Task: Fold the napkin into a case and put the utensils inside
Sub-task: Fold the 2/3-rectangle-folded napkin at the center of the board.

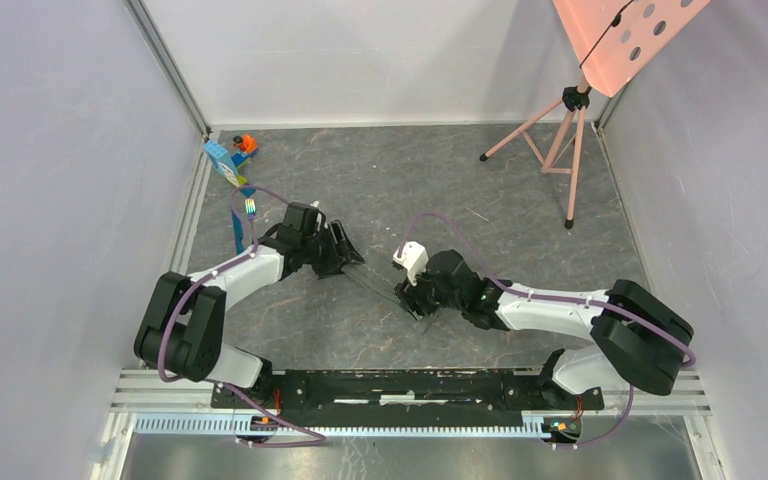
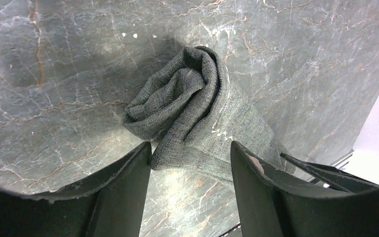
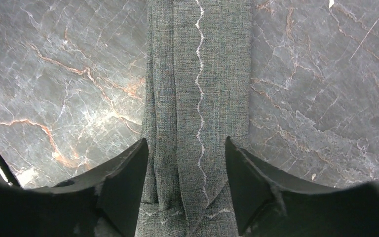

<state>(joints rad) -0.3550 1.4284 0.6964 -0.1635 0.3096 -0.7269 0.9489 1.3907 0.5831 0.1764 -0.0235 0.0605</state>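
Observation:
The napkin is folded into a narrow layered strip with a wavy pale stitch line, like a case. It lies on the marble table between my two grippers. My right gripper is open, with its fingers on either side of one end of the strip. My left gripper is open just short of the other end, where the cloth is bunched and rolled over. The blue knife and the fork with the rainbow head lie on the table behind the left arm. Neither gripper holds them.
Blue and orange toy blocks sit at the back left near the wall. A pink tripod with a pink perforated board stands at the back right. White walls close the table on three sides.

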